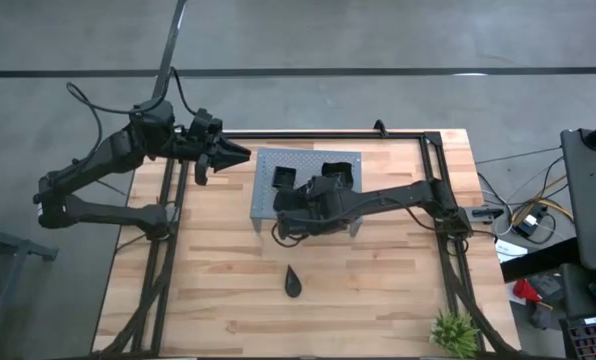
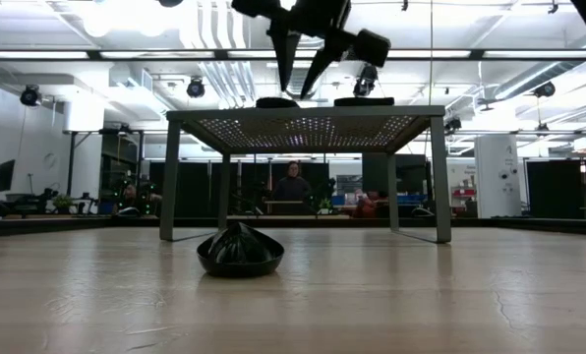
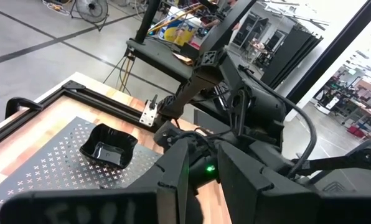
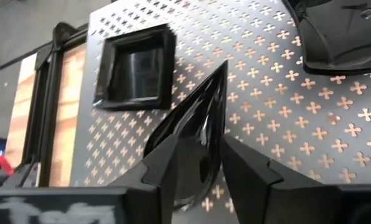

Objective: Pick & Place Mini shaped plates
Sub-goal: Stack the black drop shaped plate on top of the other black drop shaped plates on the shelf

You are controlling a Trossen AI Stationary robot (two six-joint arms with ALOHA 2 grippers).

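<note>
A teardrop-shaped glossy black plate (image 4: 195,118) sits between the fingers of my right gripper (image 4: 198,149), which hangs over the near-left part of the grey perforated rack (image 1: 308,160). Two square black plates (image 1: 283,180) (image 1: 338,172) rest flat on the rack top; the right wrist view shows them too (image 4: 136,65) (image 4: 341,37). Another teardrop plate (image 1: 294,283) lies on the wooden table in front of the rack, rim up (image 2: 239,253). My left gripper (image 1: 236,152) waits off the rack's far-left corner, its fingers a narrow gap apart. My right gripper has released the teardrop plate on the rack, its two fingers (image 4: 164,162) open around the plate's wide end (image 4: 192,168), which the fingers partly hide. The fingers come from above, slanting down toward the rack. The plate's pointed tip (image 4: 221,67) sticks out beyond the fingertips, over the rack top.
The rack stands on four legs (image 2: 170,187), with open space beneath it. A dark frame rail (image 1: 328,134) runs along the table's far edge. A small green plant (image 1: 454,333) stands at the near-right corner. A person (image 2: 293,187) is far behind the table.
</note>
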